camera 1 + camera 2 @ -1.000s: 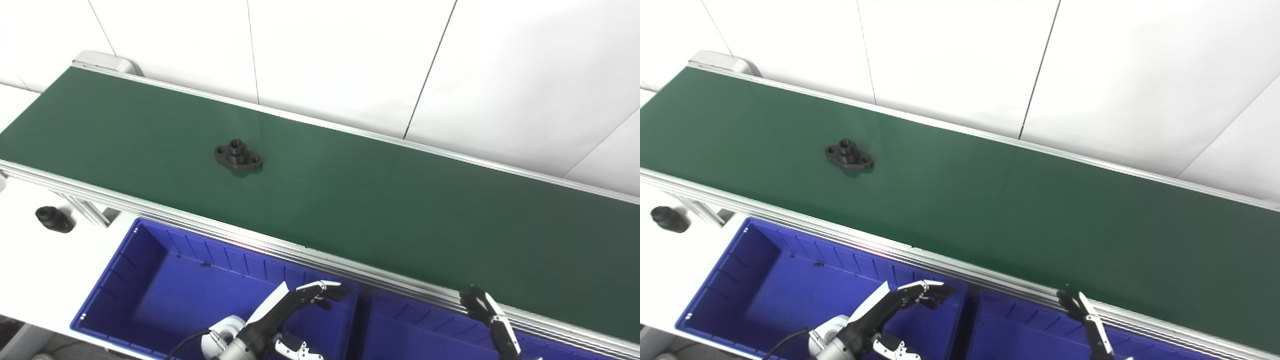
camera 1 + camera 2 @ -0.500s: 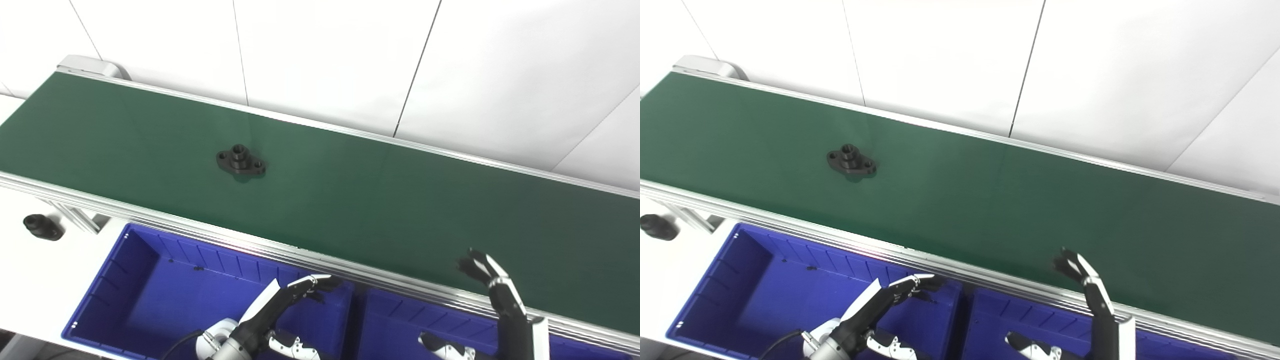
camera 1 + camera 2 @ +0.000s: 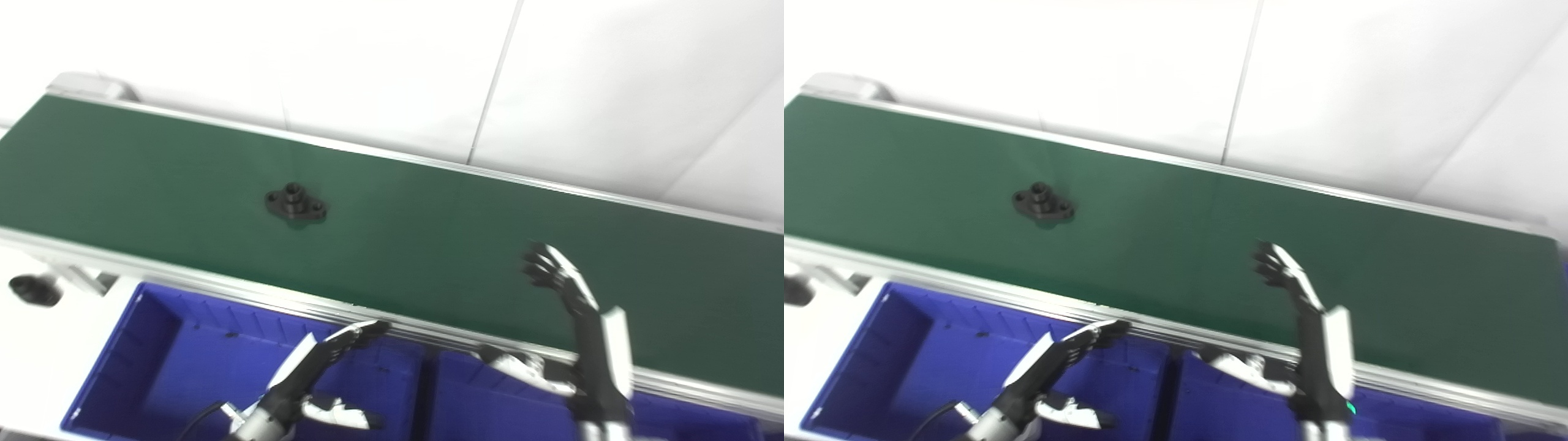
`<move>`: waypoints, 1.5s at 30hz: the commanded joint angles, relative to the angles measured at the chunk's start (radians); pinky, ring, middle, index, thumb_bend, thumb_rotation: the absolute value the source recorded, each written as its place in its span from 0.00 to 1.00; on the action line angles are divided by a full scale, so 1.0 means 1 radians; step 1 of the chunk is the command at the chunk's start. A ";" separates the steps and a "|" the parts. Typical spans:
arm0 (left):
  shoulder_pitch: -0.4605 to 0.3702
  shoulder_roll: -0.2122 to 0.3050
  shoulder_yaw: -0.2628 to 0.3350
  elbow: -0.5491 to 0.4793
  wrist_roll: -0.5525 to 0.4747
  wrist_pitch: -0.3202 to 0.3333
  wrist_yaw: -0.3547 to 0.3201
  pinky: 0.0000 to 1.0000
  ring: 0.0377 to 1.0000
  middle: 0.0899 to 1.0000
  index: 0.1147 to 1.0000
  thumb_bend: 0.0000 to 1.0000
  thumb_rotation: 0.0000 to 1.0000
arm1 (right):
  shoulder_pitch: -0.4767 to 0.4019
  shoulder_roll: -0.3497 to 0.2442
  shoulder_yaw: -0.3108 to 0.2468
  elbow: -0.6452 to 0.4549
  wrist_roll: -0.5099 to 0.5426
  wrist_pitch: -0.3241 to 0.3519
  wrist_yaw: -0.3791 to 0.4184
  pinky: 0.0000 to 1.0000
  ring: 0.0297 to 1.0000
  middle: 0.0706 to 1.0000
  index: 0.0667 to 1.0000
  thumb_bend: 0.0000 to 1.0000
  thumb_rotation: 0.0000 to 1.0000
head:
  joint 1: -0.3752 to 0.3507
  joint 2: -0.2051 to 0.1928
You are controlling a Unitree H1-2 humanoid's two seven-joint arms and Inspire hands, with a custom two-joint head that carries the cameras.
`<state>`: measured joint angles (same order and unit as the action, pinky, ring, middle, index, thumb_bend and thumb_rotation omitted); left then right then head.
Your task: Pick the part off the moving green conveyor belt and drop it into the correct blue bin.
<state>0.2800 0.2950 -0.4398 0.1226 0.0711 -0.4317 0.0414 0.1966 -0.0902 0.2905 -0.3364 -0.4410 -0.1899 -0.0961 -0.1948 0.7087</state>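
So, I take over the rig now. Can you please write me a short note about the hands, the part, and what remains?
Right hand: open, raised over the green conveyor belt, holding nothing, well right of the part.
Left hand: open, low over the left blue bin, holding nothing.
Black flanged part: lying on the belt, untouched.
Right blue bin: beside the left one, below the belt's near rail.
Done: nothing picked yet.
Left: grasp the part, drop it into the correct bin.

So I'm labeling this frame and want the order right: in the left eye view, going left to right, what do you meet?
Small black object off the belt → black flanged part on the green belt → left hand over the left blue bin → right hand, fingers spread above the belt.
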 commanded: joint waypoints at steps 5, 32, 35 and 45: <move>-0.004 0.016 0.056 -0.024 -0.039 -0.038 -0.061 0.84 0.86 0.85 0.82 0.89 0.36 | -0.101 0.065 0.008 -0.045 -0.088 0.129 0.078 0.65 0.71 0.76 0.83 0.85 0.44 | -0.062 0.027; 0.028 0.003 0.196 -0.056 -0.071 -0.038 -0.333 0.83 0.85 0.85 0.81 0.91 0.34 | -0.425 0.152 0.051 0.167 -0.278 0.339 0.184 0.65 0.73 0.75 0.85 0.86 0.47 | -0.104 0.036; 0.035 0.000 0.196 -0.068 -0.080 -0.038 -0.351 0.82 0.85 0.84 0.80 0.92 0.32 | -0.452 0.159 0.065 0.185 -0.300 0.375 0.197 0.64 0.72 0.75 0.84 0.87 0.47 | -0.101 0.032; 0.087 -0.044 0.234 -0.123 -0.135 -0.038 -0.455 0.78 0.82 0.83 0.80 0.95 0.32 | -0.544 0.163 0.117 0.299 -0.317 0.400 0.218 0.61 0.69 0.73 0.84 0.88 0.49 | -0.091 0.028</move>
<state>0.3510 0.2566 -0.2190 0.0417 -0.0445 -0.4343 -0.3964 -0.3033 0.0556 0.4023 -0.0277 -0.7519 0.1902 0.1208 -0.2884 0.7378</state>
